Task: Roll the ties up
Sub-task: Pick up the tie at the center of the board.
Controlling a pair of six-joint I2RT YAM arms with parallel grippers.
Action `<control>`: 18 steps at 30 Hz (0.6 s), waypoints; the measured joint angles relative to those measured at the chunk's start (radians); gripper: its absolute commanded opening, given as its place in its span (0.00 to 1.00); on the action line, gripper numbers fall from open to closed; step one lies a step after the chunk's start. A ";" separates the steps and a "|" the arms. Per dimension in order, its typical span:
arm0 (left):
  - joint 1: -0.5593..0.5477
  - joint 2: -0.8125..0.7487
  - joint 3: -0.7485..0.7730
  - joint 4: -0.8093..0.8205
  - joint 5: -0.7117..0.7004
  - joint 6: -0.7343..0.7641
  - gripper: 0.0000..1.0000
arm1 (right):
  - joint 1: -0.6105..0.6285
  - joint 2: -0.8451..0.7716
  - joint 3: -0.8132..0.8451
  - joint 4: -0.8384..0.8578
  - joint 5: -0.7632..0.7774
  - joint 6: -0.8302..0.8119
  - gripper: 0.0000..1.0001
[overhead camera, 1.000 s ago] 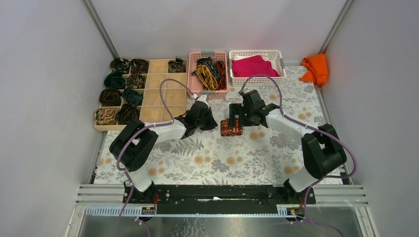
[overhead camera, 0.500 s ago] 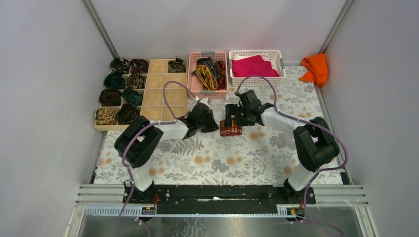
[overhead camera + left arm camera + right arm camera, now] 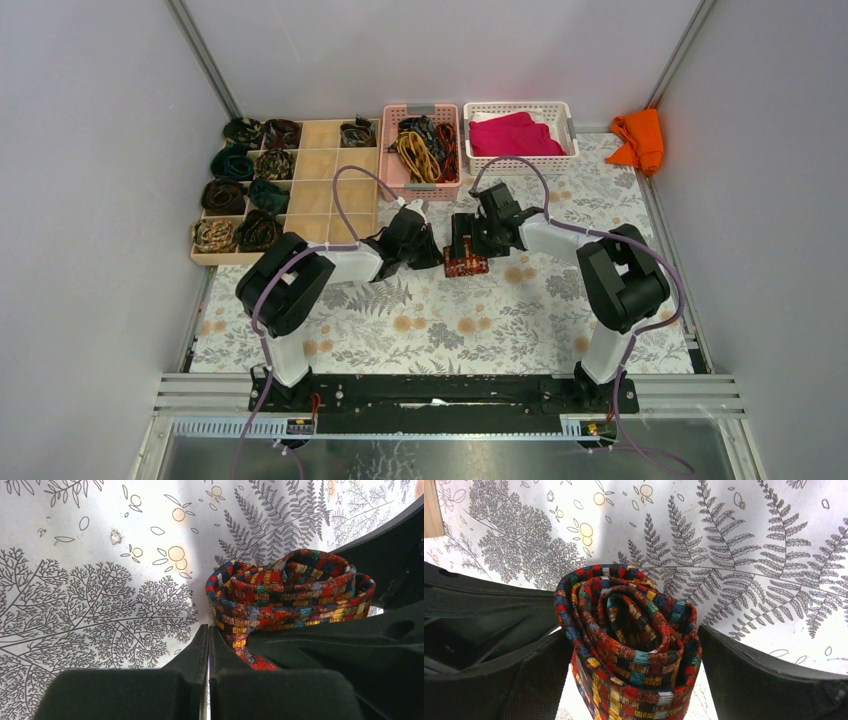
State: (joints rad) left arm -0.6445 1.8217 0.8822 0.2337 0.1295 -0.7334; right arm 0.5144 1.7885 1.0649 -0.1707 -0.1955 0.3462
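Grey walls enclosed a bench (image 3: 440, 325) covered with a pale cloth printed in grey ferns and small orange flowers. On the near side of the pink basket (image 3: 430, 192), a little to its right, sat the rolled tie (image 3: 467, 263). It was a woven tie of small blocks in red, orange, yellow, blue and dark brown, wound into a loose, flattened spiral. The coil stood on its edge with the spiral face turned sideways. In the left wrist view its long oval ran across the picture (image 3: 290, 597), and a loose end trailed out at the foot towards the camera. The layers looked thick and soft, with gaps showing between the turns (image 3: 629, 640).

The right claw (image 3: 634, 675) was spread wide, with one black finger on either side of the roll and just beside it; whether the pads pressed it I could not tell. The left claw (image 3: 208, 645) was clenched on nothing, its fingers pressed flat together and its tips just beside the roll.

More ties (image 3: 425, 145) lay tangled in the pink basket, and rolled ones partly filled a wooden divided tray (image 3: 320, 200) to its left
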 measured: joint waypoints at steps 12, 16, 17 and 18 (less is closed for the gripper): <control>-0.004 0.028 0.009 0.009 0.022 -0.013 0.00 | 0.002 0.049 0.051 0.000 -0.019 0.003 1.00; -0.004 0.037 0.019 0.009 0.028 -0.014 0.00 | 0.002 0.062 0.066 -0.001 -0.026 0.003 0.99; -0.005 0.039 0.021 0.010 0.029 -0.014 0.00 | 0.002 0.068 0.074 -0.004 -0.027 0.002 0.98; -0.005 0.040 0.021 0.011 0.030 -0.014 0.00 | 0.002 0.075 0.083 -0.005 -0.028 0.002 0.95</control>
State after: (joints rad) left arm -0.6491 1.8614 0.9035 0.2451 0.1593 -0.7475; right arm 0.5167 1.8633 1.1477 -0.1761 -0.2234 0.3477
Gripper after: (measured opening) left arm 0.009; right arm 0.994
